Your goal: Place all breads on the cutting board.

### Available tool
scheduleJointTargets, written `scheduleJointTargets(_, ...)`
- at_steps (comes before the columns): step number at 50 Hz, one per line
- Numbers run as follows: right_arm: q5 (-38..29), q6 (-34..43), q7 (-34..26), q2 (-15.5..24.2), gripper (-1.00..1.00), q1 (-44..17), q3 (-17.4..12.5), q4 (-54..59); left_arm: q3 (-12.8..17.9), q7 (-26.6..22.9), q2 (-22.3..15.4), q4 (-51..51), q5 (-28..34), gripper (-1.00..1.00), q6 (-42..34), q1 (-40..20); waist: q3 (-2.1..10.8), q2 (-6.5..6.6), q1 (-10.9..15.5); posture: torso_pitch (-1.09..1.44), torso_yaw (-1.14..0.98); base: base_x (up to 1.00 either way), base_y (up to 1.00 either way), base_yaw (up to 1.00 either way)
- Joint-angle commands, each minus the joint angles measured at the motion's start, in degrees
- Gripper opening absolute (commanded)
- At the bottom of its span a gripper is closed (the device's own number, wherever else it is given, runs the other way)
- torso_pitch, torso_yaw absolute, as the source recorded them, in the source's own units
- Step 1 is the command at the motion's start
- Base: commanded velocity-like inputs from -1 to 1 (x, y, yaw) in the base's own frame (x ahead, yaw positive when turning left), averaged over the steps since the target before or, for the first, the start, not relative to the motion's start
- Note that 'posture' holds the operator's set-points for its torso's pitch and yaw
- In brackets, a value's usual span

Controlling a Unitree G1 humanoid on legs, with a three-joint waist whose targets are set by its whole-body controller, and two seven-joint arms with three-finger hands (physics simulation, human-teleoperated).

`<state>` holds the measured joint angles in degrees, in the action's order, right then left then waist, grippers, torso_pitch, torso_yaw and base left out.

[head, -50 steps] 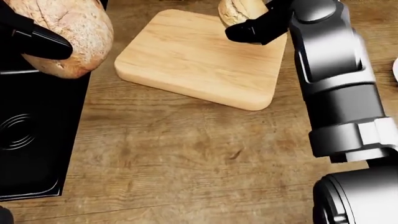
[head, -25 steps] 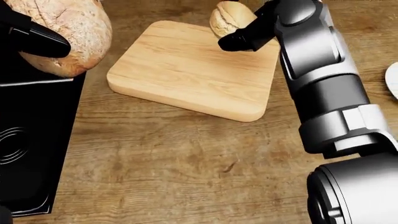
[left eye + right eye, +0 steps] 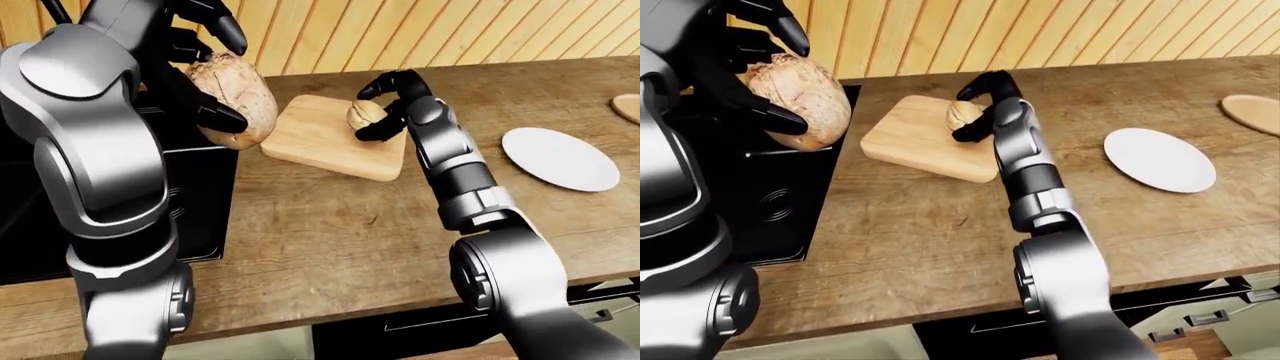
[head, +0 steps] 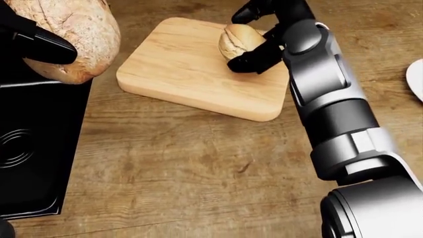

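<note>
My right hand [image 4: 254, 37] reaches out over the cutting board [image 4: 192, 69], fingers curled round a small bread roll [image 4: 238, 39] at the board's right edge in the head view; whether the roll touches the wood I cannot tell. My left hand [image 3: 195, 71] is raised over the black stove [image 3: 770, 195], gripping a big round loaf [image 3: 235, 101], clear of the wooden bench [image 4: 185, 168].
</note>
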<state>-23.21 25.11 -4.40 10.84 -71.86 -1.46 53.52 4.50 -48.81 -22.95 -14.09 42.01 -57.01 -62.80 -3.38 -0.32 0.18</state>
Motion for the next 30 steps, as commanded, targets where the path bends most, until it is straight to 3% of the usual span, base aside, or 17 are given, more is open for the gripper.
scheduleJointTargets(1, -0.75, -1.65, 0.50, 0.63, -0.13, -2.21, -0.22, -2.35, 0.61, 0.62, -0.58, -1.25, 0.51, -1.00, 1.08, -1.86, 1.94, 0.17, 0.00, 0.00, 0.00, 0.00, 0.00, 0.00)
scheduleJointTargets(6, -1.51, -2.01, 0.07, 0.61, 0.06, -1.66, -0.10, -2.11, 0.69, 0.77, -0.39, -0.86, 0.34, -1.00, 1.37, -2.08, 2.01, 0.17, 0.02, 0.00, 0.00, 0.00, 0.00, 0.00)
scheduleJointTargets(16, -2.70, -0.77, -1.34, 1.20, 0.76, -0.81, -0.28, -4.42, 0.16, 0.04, -0.44, -0.71, 0.88, -1.00, 0.73, -3.55, 2.09, 0.08, 0.11, 0.00, 0.00, 0.00, 0.00, 0.00)
scheduleJointTargets(22, -3.26, 1.50, -3.23, 2.01, 0.84, 0.19, -0.55, -8.94, -0.02, 1.35, 0.57, 2.70, 0.40, -1.00, 1.93, -5.99, 2.11, -0.09, 0.21, 0.00, 0.00, 0.00, 0.00, 0.00)
scheduleJointTargets(26, -3.71, 4.45, -5.45, 2.75, 1.00, 2.79, -0.93, -15.86, -0.37, 5.08, 2.57, 8.60, -1.13, -1.00, 4.59, -8.41, 2.08, -0.33, 0.39, 0.00, 0.00, 0.00, 0.00, 0.00)
scheduleJointTargets(30, -4.03, 8.44, -8.38, 4.13, 1.00, 5.99, -1.74, -25.09, -1.06, 8.77, 4.56, 14.71, -2.71, -1.00, 7.12, -10.87, 2.16, -0.65, 0.53, 0.00, 0.00, 0.00, 0.00, 0.00)
